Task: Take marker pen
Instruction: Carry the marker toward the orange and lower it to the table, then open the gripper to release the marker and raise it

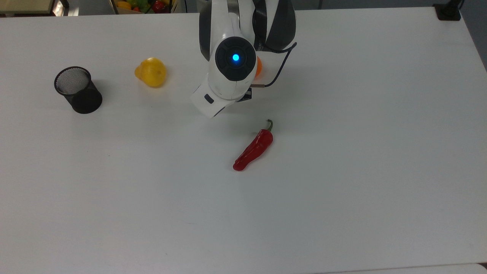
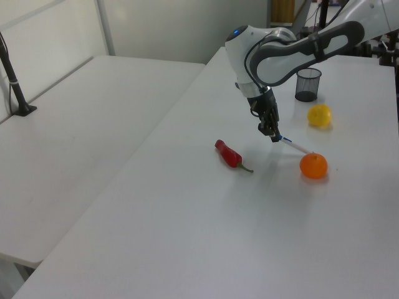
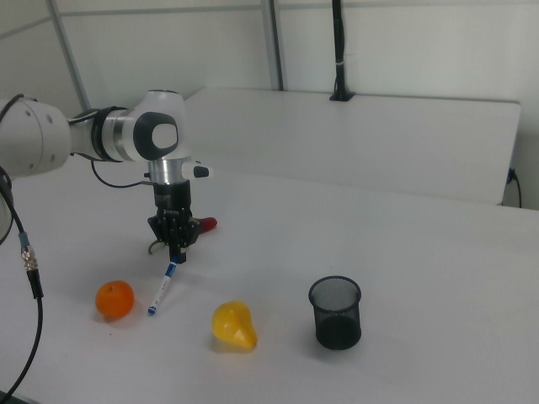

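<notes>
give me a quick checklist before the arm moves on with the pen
1. Pen held by gripper: ok, fingers closed on its upper end.
2. Pen off the table: ok, it hangs tilted in the right view.
3. Grip centred on the pen: not ok, held near one end.
4. Pen's low tip apart from the orange: cannot tell in the left view; apart in the right view.
5. Chilli apart from the gripper: ok.
6. Cup upright: ok.

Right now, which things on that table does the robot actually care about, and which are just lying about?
In the job:
marker pen
end effector, holding the pen

Just lying about:
red chilli
orange
yellow fruit
black mesh cup
</notes>
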Robot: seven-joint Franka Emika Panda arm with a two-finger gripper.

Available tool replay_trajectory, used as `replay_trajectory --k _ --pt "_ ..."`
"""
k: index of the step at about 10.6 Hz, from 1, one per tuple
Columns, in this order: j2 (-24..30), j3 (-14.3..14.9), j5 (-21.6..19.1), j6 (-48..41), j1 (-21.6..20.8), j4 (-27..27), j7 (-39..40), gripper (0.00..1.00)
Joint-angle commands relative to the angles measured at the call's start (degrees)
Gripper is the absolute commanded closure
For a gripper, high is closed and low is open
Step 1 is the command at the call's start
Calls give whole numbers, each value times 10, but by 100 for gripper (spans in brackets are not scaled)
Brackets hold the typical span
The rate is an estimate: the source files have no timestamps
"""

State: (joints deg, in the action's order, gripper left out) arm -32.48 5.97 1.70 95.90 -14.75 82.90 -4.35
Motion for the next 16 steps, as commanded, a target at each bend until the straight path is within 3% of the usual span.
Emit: replay_trajectory --k 1,2,4,5,6,9,11,16 --pt "2 6 8 31 -5 13 15 74" --pt "1 7 9 31 -4 13 16 64" --pt "2 7 15 31 -4 13 16 22" --pt "2 7 16 32 -4 13 16 8" --pt "3 7 16 33 -3 13 16 0" --pt "17 9 11 38 0 9 -20 0" --pt "54 13 12 39 3 13 -62 0" --pt "116 13 4 22 39 11 -66 0"
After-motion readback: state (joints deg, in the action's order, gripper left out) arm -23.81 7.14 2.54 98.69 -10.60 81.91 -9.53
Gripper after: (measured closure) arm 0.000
